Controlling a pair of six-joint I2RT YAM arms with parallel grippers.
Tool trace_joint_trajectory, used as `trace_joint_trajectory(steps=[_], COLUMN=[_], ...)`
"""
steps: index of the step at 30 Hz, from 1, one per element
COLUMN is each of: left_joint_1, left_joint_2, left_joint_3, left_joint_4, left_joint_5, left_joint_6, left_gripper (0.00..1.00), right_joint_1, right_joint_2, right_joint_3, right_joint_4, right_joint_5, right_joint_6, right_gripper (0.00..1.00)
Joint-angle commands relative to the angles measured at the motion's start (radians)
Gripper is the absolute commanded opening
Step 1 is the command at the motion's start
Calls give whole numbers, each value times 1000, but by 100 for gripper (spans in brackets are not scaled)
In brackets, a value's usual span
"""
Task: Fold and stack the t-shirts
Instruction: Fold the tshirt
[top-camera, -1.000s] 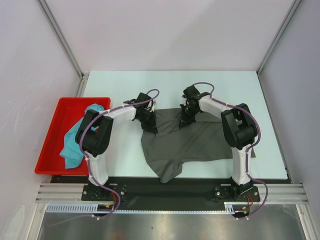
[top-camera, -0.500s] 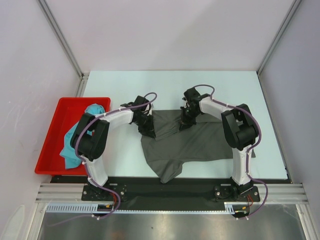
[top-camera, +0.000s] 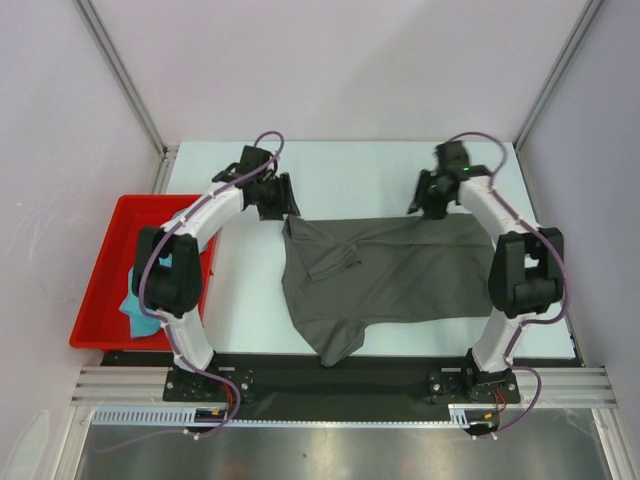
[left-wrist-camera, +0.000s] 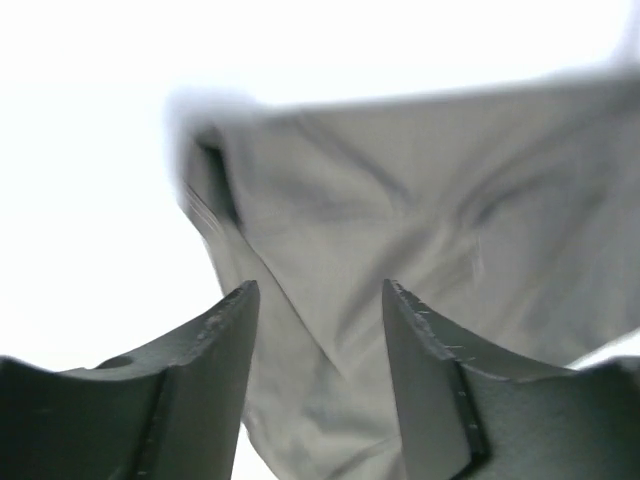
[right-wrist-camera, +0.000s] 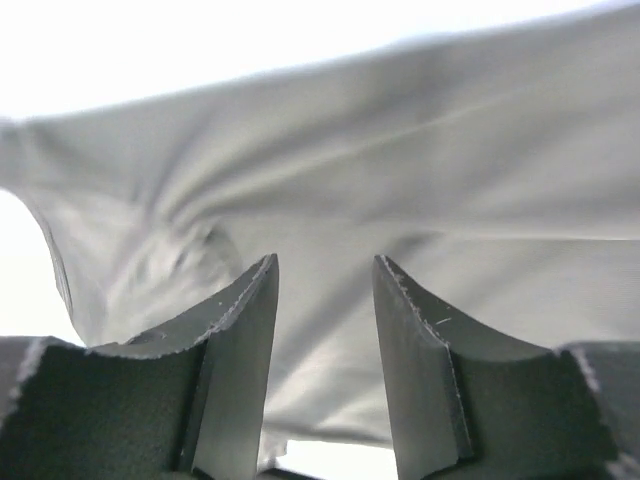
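The dark grey t-shirt (top-camera: 400, 270) lies spread on the pale table, with a crumpled fold near its left edge and a sleeve hanging toward the near edge. My left gripper (top-camera: 281, 203) hovers just beyond the shirt's far left corner, jaws open and empty; in the left wrist view the grey cloth (left-wrist-camera: 400, 220) lies past the parted fingers (left-wrist-camera: 215, 345). My right gripper (top-camera: 427, 203) stands open just beyond the far edge, over the grey cloth (right-wrist-camera: 380, 170) in the right wrist view. The teal t-shirt (top-camera: 135, 300) lies bunched in the red tray, partly hidden by the left arm.
The red tray (top-camera: 108, 258) sits on the table's left side. Metal frame posts (top-camera: 125, 75) and white walls close in the back and sides. A black rail (top-camera: 330, 375) runs along the near edge by the arm bases.
Both grippers opened and let go of the grey shirt. They drew apart and toward the far side, leaving the shirt's far edge stretched out wide and flat.
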Motion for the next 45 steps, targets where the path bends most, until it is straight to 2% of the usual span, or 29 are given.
trace_joint_trajectory(steps=[1, 3, 6, 8, 11, 18, 26, 31, 45], left_joint_1=[52, 66, 86, 98, 109, 118, 118, 118, 118], left_joint_2=[92, 150, 185, 211, 254, 320, 346, 345, 330], left_joint_3=[75, 125, 151, 162, 193, 228, 221, 199, 184], left_joint_4=[33, 28, 50, 63, 74, 62, 59, 79, 76], left_joint_5=[17, 23, 55, 63, 91, 120, 157, 195, 218], left_joint_6=[-12, -11, -24, -27, -6, 9, 15, 5, 6], left_gripper=[56, 52, 53, 57, 63, 64, 54, 47, 40], right_joint_1=[-166, -280, -384, -418, -452, -542, -592, -592, -592], right_joint_2=[-51, -59, -31, -14, -5, 90, 205, 204, 271], right_joint_3=[-9, -43, -60, -44, -44, -9, 85, 56, 94], right_joint_4=[58, 142, 205, 205, 214, 234, 172, 185, 202], right_joint_5=[76, 29, -9, 7, 71, -19, -87, -93, -127], right_joint_6=[27, 65, 71, 53, -13, -78, -122, -127, -124], right_gripper=[48, 47, 48, 51, 62, 63, 57, 53, 40])
